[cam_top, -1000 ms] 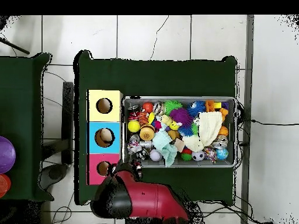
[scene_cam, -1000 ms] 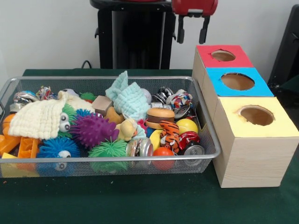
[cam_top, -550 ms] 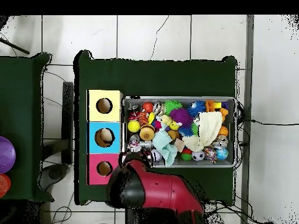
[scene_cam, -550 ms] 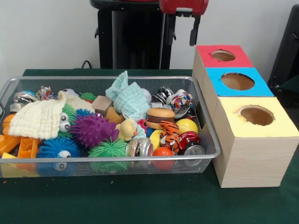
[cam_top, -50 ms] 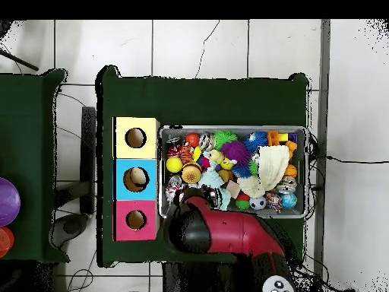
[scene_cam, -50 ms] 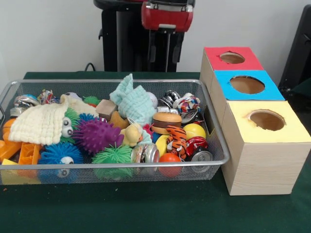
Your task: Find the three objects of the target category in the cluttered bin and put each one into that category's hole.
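Green cloth covers the table [scene_cam, -50 ms: 155, 213] under a wire mesh bin [scene_cam, -50 ms: 219, 145] crammed with toys, and beside the bin stand three wooden boxes with round holes in their tops. Which toys belong to the target category cannot be told; most of the toys lie in the bin below the claw. The claw [scene_cam, -50 ms: 165, 47] hangs above the bin's far edge, its two dark fingers [scene_cam, -50 ms: 152, 47] apart and empty, beneath a red wrist block. Directly below it lie a pale blue knitted cloth [scene_cam, -50 ms: 132, 103] and a toy burger [scene_cam, -50 ms: 166, 122]. Off to one side of the claw sit a purple spiky ball [scene_cam, -50 ms: 95, 135], a cream knitted cloth [scene_cam, -50 ms: 40, 124] and a blue spiky ball [scene_cam, -50 ms: 60, 154]. Nearer the camera than the claw are a striped orange toy [scene_cam, -50 ms: 177, 134], a yellow ball [scene_cam, -50 ms: 194, 130] and an orange ball [scene_cam, -50 ms: 169, 158]. On its other side are the red box [scene_cam, -50 ms: 232, 58], the blue box [scene_cam, -50 ms: 248, 85] and the yellow box [scene_cam, -50 ms: 266, 121].

From above, the red arm [cam_top, -50 ms: 228, 232] covers the claw and a corner of the bin, so the fingers do not show there. That view alone shows a pale round thing [cam_top, -50 ms: 137, 178] inside the blue box's hole, white floor tiles, and a second green table with a purple ball [cam_top, -50 ms: 7, 201].
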Action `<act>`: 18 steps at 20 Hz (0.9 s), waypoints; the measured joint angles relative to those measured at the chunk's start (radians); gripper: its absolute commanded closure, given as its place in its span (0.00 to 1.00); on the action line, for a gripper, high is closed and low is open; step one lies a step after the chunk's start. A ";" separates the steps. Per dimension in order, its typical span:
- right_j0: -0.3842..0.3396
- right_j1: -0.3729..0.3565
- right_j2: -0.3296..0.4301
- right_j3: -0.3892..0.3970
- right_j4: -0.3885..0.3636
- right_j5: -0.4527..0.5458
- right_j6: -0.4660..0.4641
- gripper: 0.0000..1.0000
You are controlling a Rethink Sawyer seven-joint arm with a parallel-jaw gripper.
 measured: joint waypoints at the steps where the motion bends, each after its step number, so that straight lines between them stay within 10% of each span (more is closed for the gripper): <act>1: -0.008 0.007 0.003 -0.007 -0.011 0.000 0.000 0.00; 18: -0.095 0.103 0.070 -0.108 -0.151 0.000 0.000 0.00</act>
